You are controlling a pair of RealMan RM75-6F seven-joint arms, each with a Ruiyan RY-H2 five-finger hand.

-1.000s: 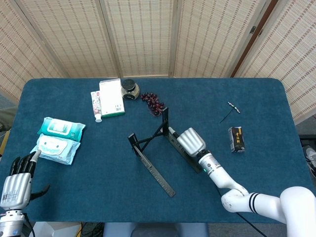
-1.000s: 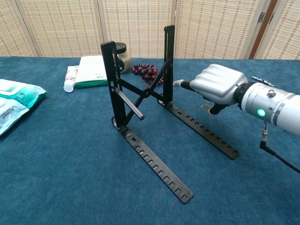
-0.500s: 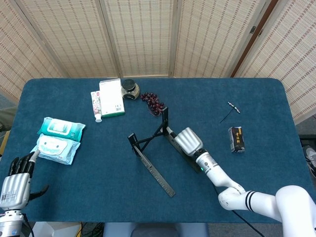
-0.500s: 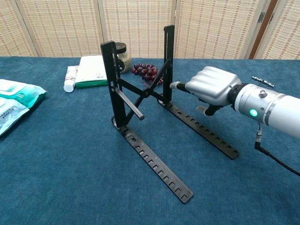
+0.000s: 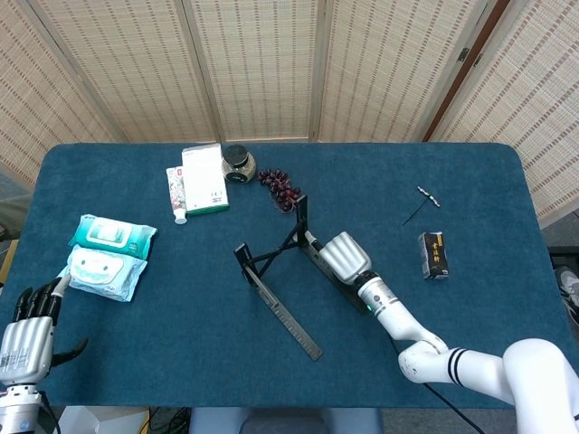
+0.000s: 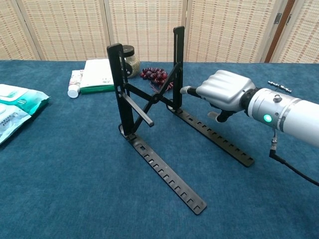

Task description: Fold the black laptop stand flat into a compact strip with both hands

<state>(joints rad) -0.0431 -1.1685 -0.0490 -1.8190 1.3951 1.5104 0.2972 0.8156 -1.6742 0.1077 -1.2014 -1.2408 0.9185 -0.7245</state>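
Right hand (image 6: pixel 224 95) has crept left over the last second and now sits just beside the laptop stand (image 6: pixel 149 107), fingertip near the right upright. Contact isn't clear from either view. Fingers look curled in with one extended; nothing held as far as I can tell.

Stand itself has budged very slightly: mid-table, fully deployed, both uprights vertical, cross-brace open, two slotted base rails flat on the blue cloth and splayed toward the robot. In the head view the right hand (image 5: pixel 344 255) is over the right rail.

Left hand (image 5: pixel 27 336) is parked at the near-left table edge, well apart from the stand, fingers spread, holding nothing. It has drifted slightly sideways since a second ago.

Read: right hand seems to be nudging the stand, which is still open. The task needs both hands, but the left one is away from the stand.

Clutter that isn't in the way: wipe packs (image 5: pixel 107 255) left; box (image 5: pixel 205 178), jar (image 5: pixel 239 164) and beads (image 5: pixel 280 188) behind the stand; small black pack (image 5: pixel 435 254) to the right.
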